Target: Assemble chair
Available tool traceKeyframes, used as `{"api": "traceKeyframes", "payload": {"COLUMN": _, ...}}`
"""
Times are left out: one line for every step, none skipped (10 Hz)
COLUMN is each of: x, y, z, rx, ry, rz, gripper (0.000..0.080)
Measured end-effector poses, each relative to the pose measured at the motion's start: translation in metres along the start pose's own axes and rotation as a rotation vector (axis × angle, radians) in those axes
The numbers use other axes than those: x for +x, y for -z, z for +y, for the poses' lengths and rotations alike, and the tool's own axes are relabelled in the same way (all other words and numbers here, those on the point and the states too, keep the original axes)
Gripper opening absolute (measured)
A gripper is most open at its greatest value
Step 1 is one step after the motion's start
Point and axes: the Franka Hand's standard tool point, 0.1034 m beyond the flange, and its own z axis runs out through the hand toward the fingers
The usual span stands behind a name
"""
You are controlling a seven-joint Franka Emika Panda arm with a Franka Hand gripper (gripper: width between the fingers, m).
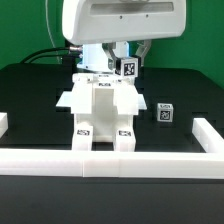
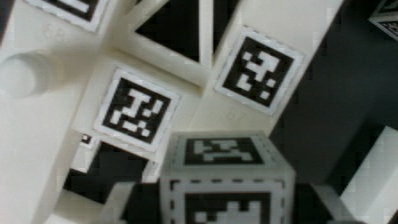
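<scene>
The partly built white chair [image 1: 103,104] stands mid-table against the front rail, with tagged parts at its lower end. My gripper [image 1: 124,72] hangs just behind it and is shut on a small white tagged block [image 1: 129,68]. In the wrist view the block [image 2: 222,183] sits between my two fingers [image 2: 132,196], one on each side, touching it. Beyond it the chair's white panels with black tags [image 2: 139,108] fill the view. A second small tagged cube [image 1: 164,113] lies on the table at the exterior view's right of the chair.
A white rail [image 1: 150,160] runs along the table's front, with short side pieces at the exterior view's left [image 1: 3,124] and right [image 1: 210,130]. Black cables lie at the back left [image 1: 45,55].
</scene>
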Motion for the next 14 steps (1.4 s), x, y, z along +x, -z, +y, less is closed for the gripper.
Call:
{"api": "traceKeyframes", "payload": {"x": 0.0005, "y": 0.0003, "z": 0.0006, "rx": -0.003, "ry": -0.005, "rz": 0.006, "gripper": 0.0284}}
{"api": "traceKeyframes", "payload": {"x": 0.0004, "y": 0.0003, "z": 0.0009, "rx": -0.003, "ry": -0.005, "rz": 0.006, "gripper": 0.0284}}
{"api": "traceKeyframes", "payload": {"x": 0.0004, "y": 0.0004, "z": 0.0009, "rx": -0.003, "ry": -0.005, "rz": 0.006, "gripper": 0.0284}}
{"api": "traceKeyframes", "payload": {"x": -0.0007, "y": 0.0001, "z": -0.0008, "rx": 0.001, "ry": -0.019, "rz": 0.000, "gripper": 0.0284}}
{"api": "traceKeyframes", "payload": {"x": -0.0025, "y": -0.0021, "z": -0.0043, "rx": 0.003, "ry": -0.023, "rz": -0.004, "gripper": 0.0284}}
{"api": "traceKeyframes", "payload": {"x": -0.0038, "y": -0.0037, "z": -0.0054, "rx": 0.005, "ry": -0.022, "rz": -0.008, "gripper": 0.0284}}
{"api": "traceKeyframes", "payload": {"x": -0.0042, "y": -0.0045, "z": -0.0052, "rx": 0.005, "ry": -0.023, "rz": -0.009, "gripper": 0.0284}}
{"api": "traceKeyframes", "payload": {"x": -0.0053, "y": -0.0075, "z": -0.0045, "rx": 0.006, "ry": -0.023, "rz": -0.014, "gripper": 0.0284}}
{"api": "traceKeyframes", "payload": {"x": -0.0037, "y": -0.0080, "z": -0.0028, "rx": 0.001, "ry": -0.024, "rz": -0.008, "gripper": 0.0284}}
{"api": "traceKeyframes", "payload": {"x": -0.0027, "y": -0.0084, "z": -0.0014, "rx": 0.000, "ry": -0.024, "rz": -0.007, "gripper": 0.0284}}
{"api": "traceKeyframes", "payload": {"x": -0.0003, "y": -0.0083, "z": 0.0011, "rx": -0.003, "ry": -0.025, "rz": -0.005, "gripper": 0.0284}}
{"api": "traceKeyframes", "payload": {"x": 0.0023, "y": -0.0080, "z": 0.0031, "rx": -0.006, "ry": -0.025, "rz": -0.002, "gripper": 0.0284}}
{"api": "traceKeyframes", "payload": {"x": 0.0036, "y": -0.0077, "z": 0.0037, "rx": -0.007, "ry": -0.025, "rz": -0.001, "gripper": 0.0284}}
{"api": "traceKeyframes", "payload": {"x": 0.0035, "y": -0.0078, "z": 0.0036, "rx": -0.007, "ry": -0.025, "rz": -0.001, "gripper": 0.0284}}
